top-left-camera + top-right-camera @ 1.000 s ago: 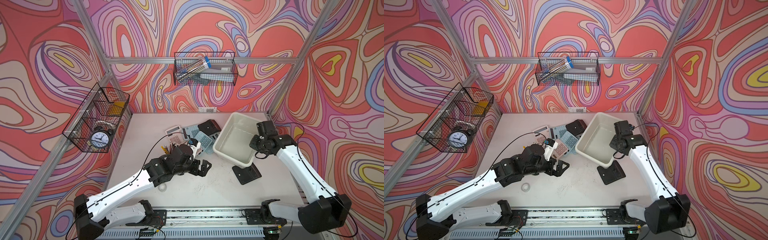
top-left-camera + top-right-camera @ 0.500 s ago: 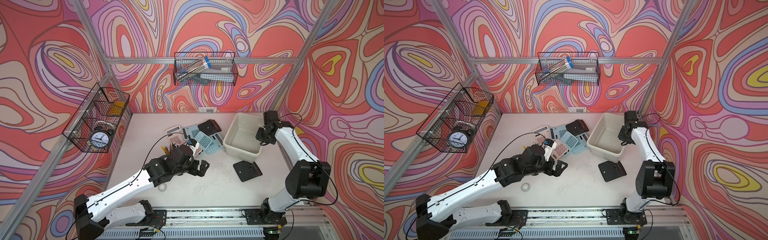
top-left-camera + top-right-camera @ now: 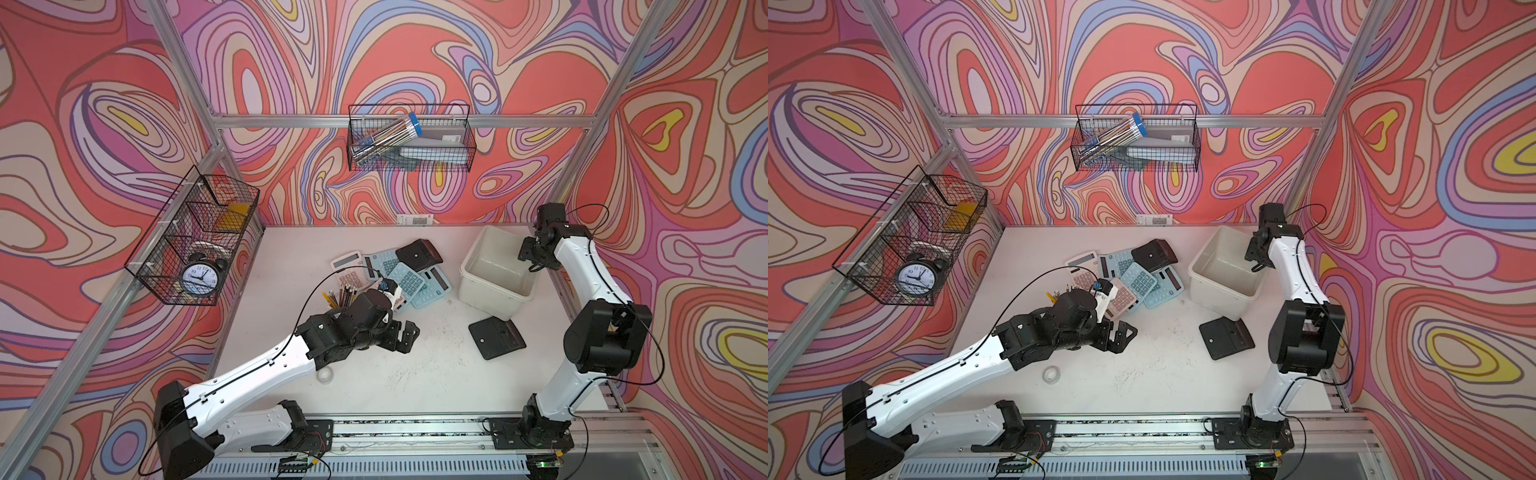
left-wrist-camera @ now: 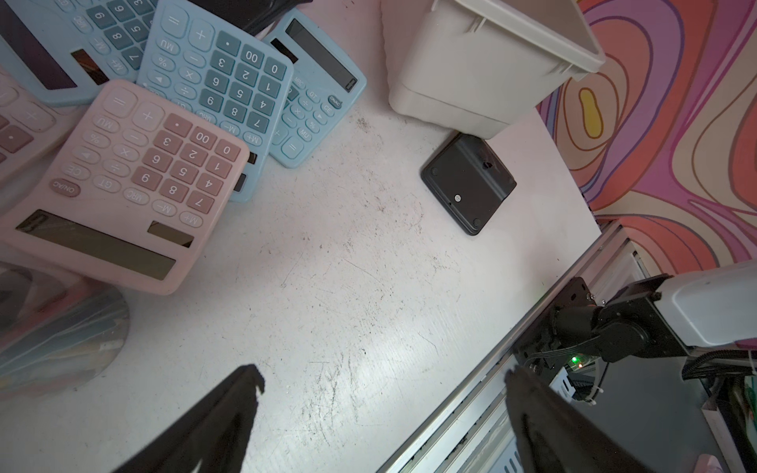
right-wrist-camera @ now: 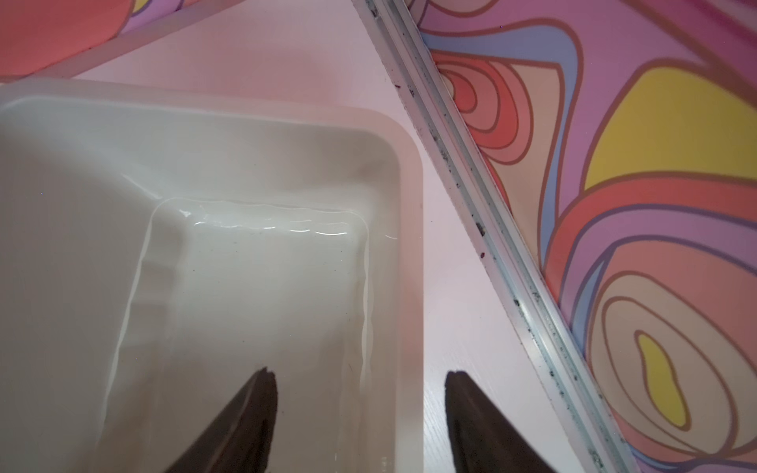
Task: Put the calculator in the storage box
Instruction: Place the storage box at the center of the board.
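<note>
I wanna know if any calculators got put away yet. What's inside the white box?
Nothing shows inside the storage box: only its bare floor and walls. One finger of the right gripper covers a small bit of floor, so that patch is hidden.

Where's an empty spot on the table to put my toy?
Biggest bare patch: front middle of the table, between the left gripper, the black calculator and the front rail. Another: back left, behind the calculator pile. The storage box is empty too. Crowded: that pile and the pencil cup.
</note>
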You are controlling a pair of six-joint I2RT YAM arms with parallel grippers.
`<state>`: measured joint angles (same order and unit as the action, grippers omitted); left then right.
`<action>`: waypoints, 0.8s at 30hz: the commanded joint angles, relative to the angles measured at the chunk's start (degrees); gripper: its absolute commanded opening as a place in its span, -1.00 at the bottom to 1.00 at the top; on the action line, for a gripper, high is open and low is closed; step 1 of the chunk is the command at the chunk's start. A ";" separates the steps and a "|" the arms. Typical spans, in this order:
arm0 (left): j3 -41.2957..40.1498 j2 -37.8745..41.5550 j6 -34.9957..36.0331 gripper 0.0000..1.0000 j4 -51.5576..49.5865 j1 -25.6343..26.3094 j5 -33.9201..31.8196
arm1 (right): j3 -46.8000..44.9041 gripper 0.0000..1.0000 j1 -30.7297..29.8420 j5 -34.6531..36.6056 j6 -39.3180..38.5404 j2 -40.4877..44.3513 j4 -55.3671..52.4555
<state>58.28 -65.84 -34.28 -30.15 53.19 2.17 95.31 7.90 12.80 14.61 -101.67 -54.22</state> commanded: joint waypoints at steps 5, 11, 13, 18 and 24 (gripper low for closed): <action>1.77 -5.11 0.84 0.98 3.08 -0.92 2.23 | -12.03 0.83 0.01 -5.53 4.98 12.98 0.63; 4.75 -11.79 1.04 0.97 5.86 -1.10 5.95 | -24.14 0.87 -0.01 -4.65 9.82 19.83 4.90; 5.63 -13.31 0.90 0.96 6.32 -1.11 6.89 | -24.19 0.80 0.01 -6.57 9.22 18.37 5.26; 5.86 -14.20 0.54 0.96 7.06 -1.10 7.66 | -22.78 0.13 -0.04 -7.40 5.95 13.65 7.72; 5.22 -13.77 0.38 0.96 6.73 -1.09 7.43 | -16.86 -0.62 0.01 -5.40 1.89 9.41 7.81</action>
<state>62.87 -80.09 -34.28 -24.21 52.42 9.06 75.09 7.88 6.22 19.14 -90.52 -47.94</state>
